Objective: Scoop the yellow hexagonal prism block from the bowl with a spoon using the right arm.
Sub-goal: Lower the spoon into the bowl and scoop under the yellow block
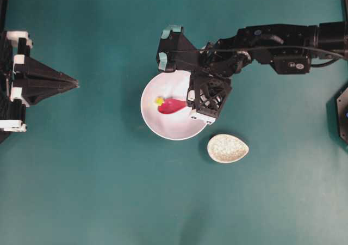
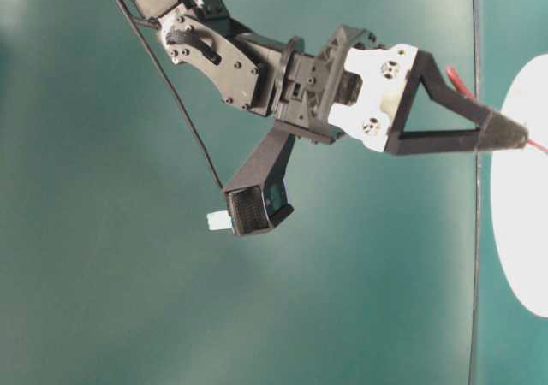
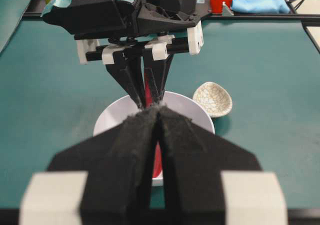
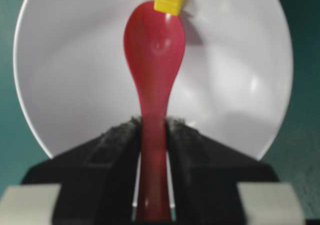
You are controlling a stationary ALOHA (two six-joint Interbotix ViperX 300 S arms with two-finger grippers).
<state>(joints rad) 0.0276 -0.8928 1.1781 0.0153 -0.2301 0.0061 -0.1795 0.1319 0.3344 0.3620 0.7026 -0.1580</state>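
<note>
Overhead view first: I see my left gripper (image 1: 73, 83) parked at the left edge, well apart from the bowl (image 1: 155, 122), its jaws pressed together with nothing between them. My right arm (image 1: 272, 46) reaches in from the right, wrist bent down over the bowl's right side. Right wrist view: my right gripper (image 4: 152, 130) is clamped on the handle of the spoon (image 4: 153, 50), whose scoop stretches straight ahead of the fingertips inside the bowl. The yellow block (image 4: 168, 0) sits at the scoop's far tip, touching it, beyond the gripper. A small speckled dish (image 1: 227, 148) lies just beside the bowl.
</note>
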